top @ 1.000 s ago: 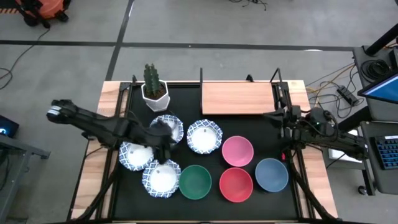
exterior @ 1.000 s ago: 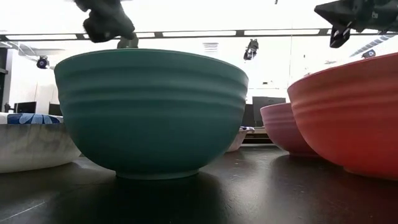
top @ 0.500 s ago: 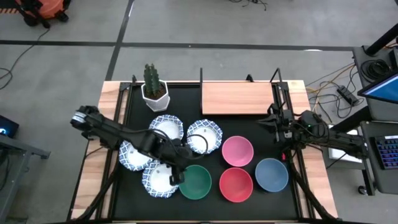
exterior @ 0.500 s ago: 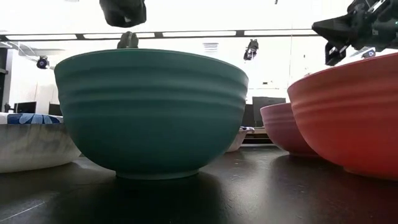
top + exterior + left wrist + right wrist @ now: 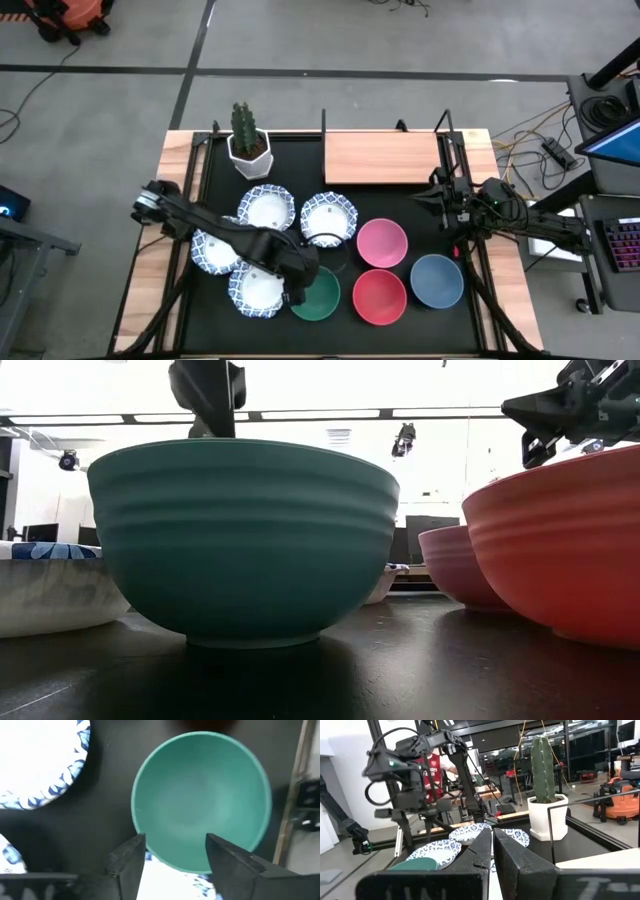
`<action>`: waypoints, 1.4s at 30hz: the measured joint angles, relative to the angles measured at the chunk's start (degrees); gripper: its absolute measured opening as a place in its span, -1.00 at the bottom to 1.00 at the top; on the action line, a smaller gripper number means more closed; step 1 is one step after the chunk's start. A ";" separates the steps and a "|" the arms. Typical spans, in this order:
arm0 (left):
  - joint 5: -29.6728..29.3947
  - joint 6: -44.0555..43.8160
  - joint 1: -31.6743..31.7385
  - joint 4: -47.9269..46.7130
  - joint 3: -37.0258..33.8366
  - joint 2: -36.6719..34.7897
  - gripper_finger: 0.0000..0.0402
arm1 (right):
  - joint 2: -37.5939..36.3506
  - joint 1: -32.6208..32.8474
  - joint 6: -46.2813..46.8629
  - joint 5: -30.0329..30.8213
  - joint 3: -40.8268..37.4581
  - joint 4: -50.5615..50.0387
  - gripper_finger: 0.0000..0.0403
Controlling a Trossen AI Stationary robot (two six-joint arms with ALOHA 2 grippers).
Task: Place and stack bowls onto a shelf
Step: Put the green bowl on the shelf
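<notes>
Left gripper [image 5: 175, 851] over our green bowl [image 5: 200, 800].
We see its fingers spread, holding nothing.

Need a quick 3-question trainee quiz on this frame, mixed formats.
1. True or false: the shelf already holds a bowl.
2. Which bowl sits under the left gripper? A) pink bowl B) green bowl C) blue bowl
3. Fill in: the right gripper waits by the shelf's right end with its fingers ____.

Key: 1 false; 2 B; 3 shut.
</notes>
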 joint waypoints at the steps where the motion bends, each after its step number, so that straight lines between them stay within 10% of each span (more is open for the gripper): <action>1: -0.50 1.18 0.08 -0.45 0.00 0.45 0.00 | 0.00 0.00 0.33 -0.01 0.00 -0.01 -0.95; 26: -3.31 2.60 1.05 2.96 -1.68 9.76 -0.17 | 0.02 0.37 2.66 -1.43 -0.02 -3.02 -0.95; 42: -3.25 3.76 1.16 2.89 -1.55 9.57 -0.96 | 0.02 0.37 2.22 -1.41 -0.02 -3.02 -0.95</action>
